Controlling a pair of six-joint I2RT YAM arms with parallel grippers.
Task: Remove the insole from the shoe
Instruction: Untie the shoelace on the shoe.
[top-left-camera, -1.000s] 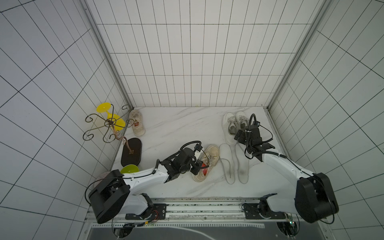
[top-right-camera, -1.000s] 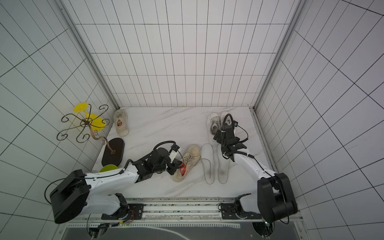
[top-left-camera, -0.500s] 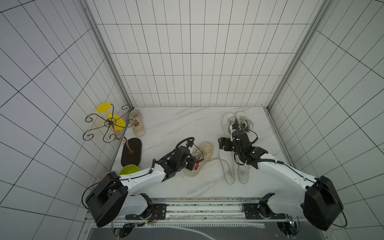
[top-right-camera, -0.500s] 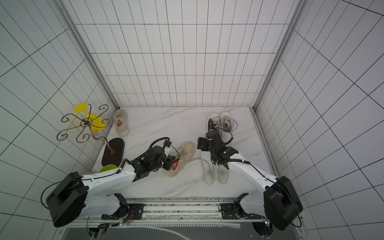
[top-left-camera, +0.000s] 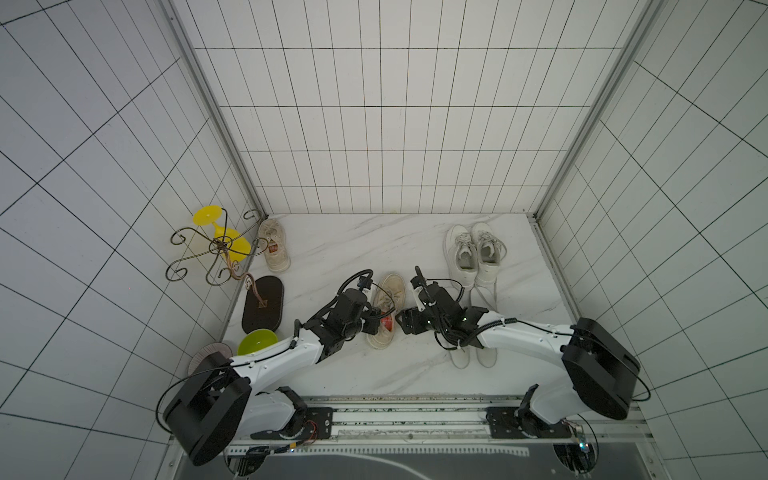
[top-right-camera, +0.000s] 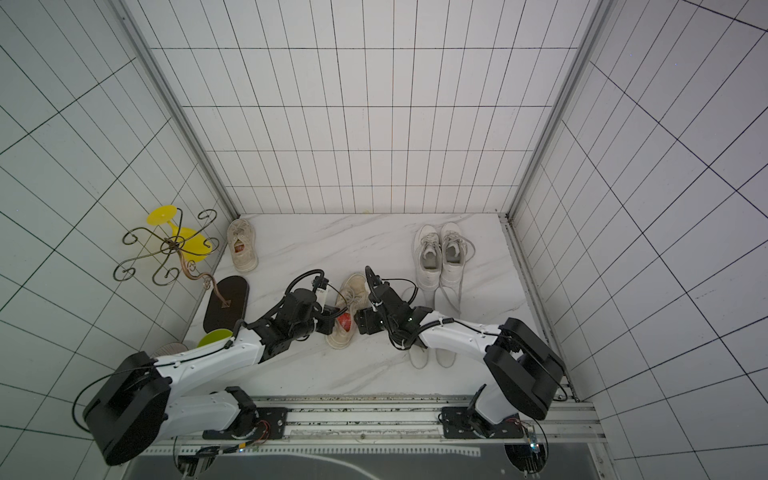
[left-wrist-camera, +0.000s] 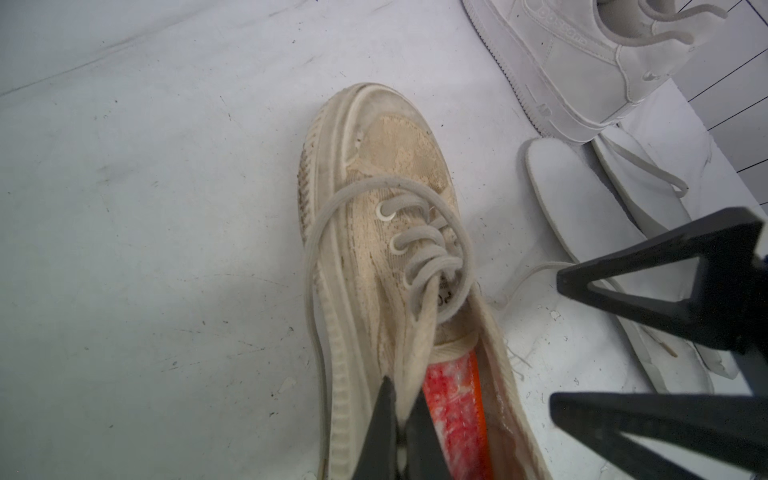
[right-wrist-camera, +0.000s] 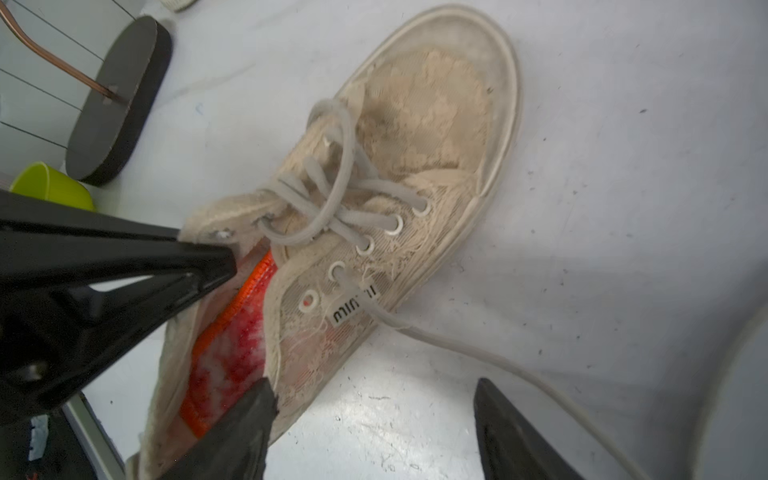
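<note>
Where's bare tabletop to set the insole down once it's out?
Far middle, between the corner beige canvas sneaker and the white sneaker pair. Also the near strip by the metal rail. Crowded: centre beige shoe, dark oval stand base, two white insoles.

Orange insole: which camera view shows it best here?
Right wrist view: the orange insole lies exposed inside the beige shoe, its stitched edge clear. The left wrist view shows a narrower strip; in both top views it is only a small red patch.

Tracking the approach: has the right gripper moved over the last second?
Yes. The right gripper left the white sneakers, moving to the beige shoe's heel opening.
</note>
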